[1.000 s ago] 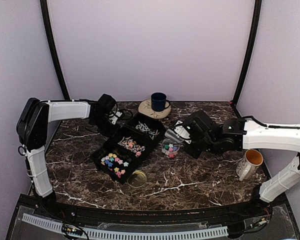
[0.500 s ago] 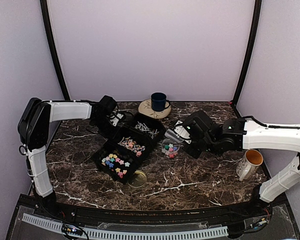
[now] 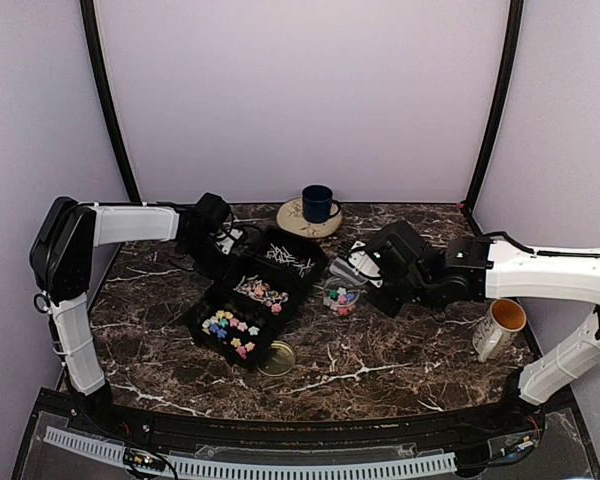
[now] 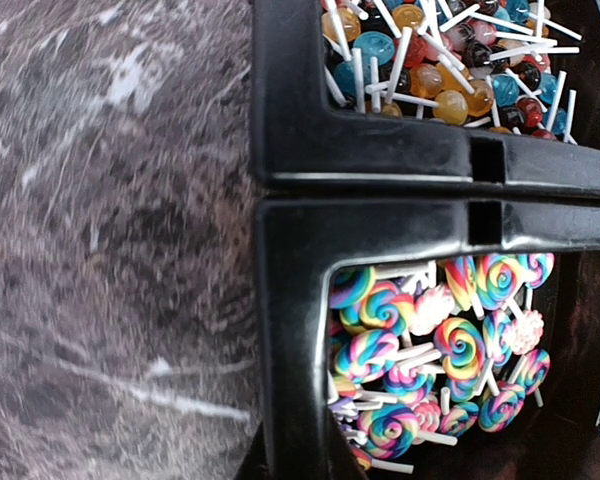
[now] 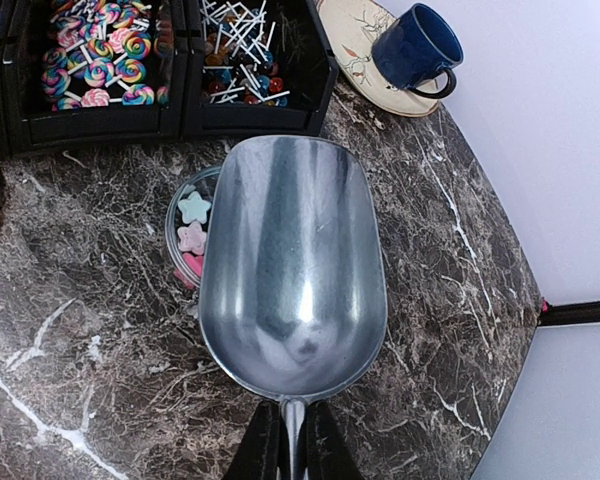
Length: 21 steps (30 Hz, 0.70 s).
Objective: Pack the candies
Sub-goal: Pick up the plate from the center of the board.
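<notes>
Candies (image 3: 230,328) fill the tray (image 3: 195,320), a few in the jar (image 3: 326,296). Right pincer (image 5: 290,448) is clamped on the scoop (image 5: 292,265), over the jar, its mouth pointing to 9 o'clock, where the tray lies. Left pincer (image 3: 230,245) sits at the tray's 11 o'clock end; grip unclear.

There was one black tray (image 4: 290,300) with three parts, one gold lid (image 3: 276,358), one clear jar (image 3: 341,297) and one shiny scoop (image 5: 292,265). There were two cups (a blue cup (image 3: 317,203) and a white mug (image 3: 500,328)) and one plate (image 3: 292,217). The candies (image 3: 230,330) were too many to count.
</notes>
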{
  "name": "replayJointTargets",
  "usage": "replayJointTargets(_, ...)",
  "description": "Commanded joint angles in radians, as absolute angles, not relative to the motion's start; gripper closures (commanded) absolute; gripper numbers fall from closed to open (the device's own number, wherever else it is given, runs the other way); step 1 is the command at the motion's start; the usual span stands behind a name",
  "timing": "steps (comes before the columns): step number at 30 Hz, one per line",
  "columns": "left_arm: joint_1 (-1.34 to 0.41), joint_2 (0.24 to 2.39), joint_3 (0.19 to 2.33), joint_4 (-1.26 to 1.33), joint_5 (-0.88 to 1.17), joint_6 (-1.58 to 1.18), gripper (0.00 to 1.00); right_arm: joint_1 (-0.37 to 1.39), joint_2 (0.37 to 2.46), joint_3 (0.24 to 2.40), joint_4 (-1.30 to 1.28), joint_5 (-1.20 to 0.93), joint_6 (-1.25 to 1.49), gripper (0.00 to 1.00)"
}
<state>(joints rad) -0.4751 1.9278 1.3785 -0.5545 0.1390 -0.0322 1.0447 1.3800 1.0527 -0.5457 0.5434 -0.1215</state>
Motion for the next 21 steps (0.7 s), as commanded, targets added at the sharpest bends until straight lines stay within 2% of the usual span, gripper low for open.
replayJointTargets(1, -0.472, 1.797, 1.332, -0.563, 0.164, -0.061, 1.00, 1.037, 1.357, 1.097, -0.523, 0.554, -0.103, 1.00)
replayJointTargets(16, -0.354, 1.587, 1.106, -0.267, 0.592, -0.246, 1.00, 1.037, 1.342, 1.213, -0.533, 0.507, -0.069, 1.00)
replayJointTargets(21, -0.338, 1.556, 1.010, -0.073, 0.789, -0.347, 1.00, 1.037, 1.351, 1.234, -0.525, 0.497, -0.068, 1.00)
